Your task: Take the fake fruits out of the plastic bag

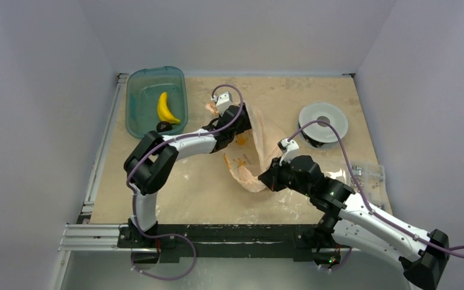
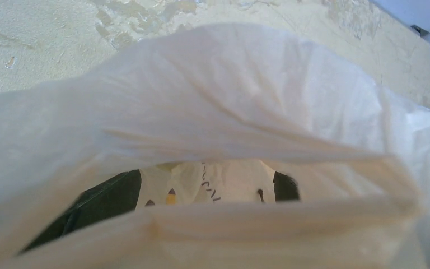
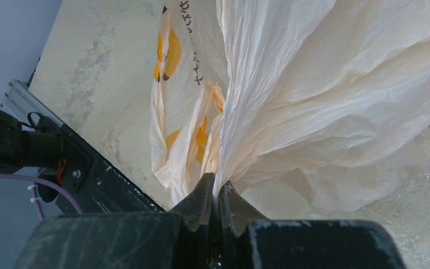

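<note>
Two fake fruits, banana (image 1: 167, 109) and a dark one (image 1: 164, 126), sit in the teal bin (image 1: 142, 99) in the top view; left gripper (image 1: 243, 125) reaches into the plastic bag (image 1: 264, 140) mid-table. Left wrist: fingers (image 2: 103, 202) spread apart, only bag film between, no fruit seen. Right wrist: right gripper (image 3: 218, 196) pinches a bag fold tight, and a taut pinch should hold the mouth open.

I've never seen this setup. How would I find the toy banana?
Look to the table's far left corner, where a see-through teal tub sits. Inside lies the banana, curved and bright yellow; its only neighbour there is a small dark fruit.
</note>
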You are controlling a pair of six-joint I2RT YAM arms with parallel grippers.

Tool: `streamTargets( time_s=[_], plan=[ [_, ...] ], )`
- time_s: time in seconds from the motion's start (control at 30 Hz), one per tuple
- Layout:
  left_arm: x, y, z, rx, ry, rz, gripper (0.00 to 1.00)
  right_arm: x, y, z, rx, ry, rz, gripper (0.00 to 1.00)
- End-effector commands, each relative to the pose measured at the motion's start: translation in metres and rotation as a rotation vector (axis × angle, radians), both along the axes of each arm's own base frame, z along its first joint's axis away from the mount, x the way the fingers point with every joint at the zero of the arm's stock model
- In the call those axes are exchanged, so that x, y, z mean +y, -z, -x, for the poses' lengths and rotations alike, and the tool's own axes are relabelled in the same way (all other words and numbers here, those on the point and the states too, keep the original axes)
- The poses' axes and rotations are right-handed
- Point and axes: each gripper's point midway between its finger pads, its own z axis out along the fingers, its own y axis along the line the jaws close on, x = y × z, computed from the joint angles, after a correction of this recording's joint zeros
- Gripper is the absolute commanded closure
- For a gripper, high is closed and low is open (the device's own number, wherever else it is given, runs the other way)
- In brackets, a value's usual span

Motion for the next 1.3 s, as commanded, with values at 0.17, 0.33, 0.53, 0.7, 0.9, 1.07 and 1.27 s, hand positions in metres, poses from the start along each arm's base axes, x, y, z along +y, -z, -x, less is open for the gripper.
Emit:
streamTargets(
  time_s=[0.17,0.33,0.53,0.7,0.9,1.07,1.27],
  plan=[
    [0.008,-0.009,-0.040,-0.084,-0.237,0.148,0.15,0.004,-0.018,-0.002,-0.048,-0.014,-0.045,1.00],
    [0.011,-0.009,-0.055,-0.125,-0.304,0.189,0.10,0.005,-0.022,0.000,-0.050,-0.027,-0.050,1.00],
    [0.019,0.011,-0.069,-0.071,-0.395,0.272,0.15,0.003,-0.029,0.000,-0.065,-0.020,-0.057,1.00],
    [0.011,0.007,-0.086,-0.129,-0.354,0.300,0.33,0.002,-0.032,0.001,-0.066,-0.024,-0.059,1.00],
    [0.004,0.003,-0.085,-0.137,-0.298,0.329,0.61,0.000,-0.032,0.001,-0.073,-0.012,-0.057,1.00],
    [0.007,-0.020,-0.074,-0.171,-0.225,0.306,0.78,0.000,-0.030,0.000,-0.071,-0.009,-0.053,1.00],
    [0.014,-0.036,-0.047,-0.177,-0.129,0.272,0.88,0.000,-0.029,-0.003,-0.078,-0.005,-0.045,1.00]
  ],
)
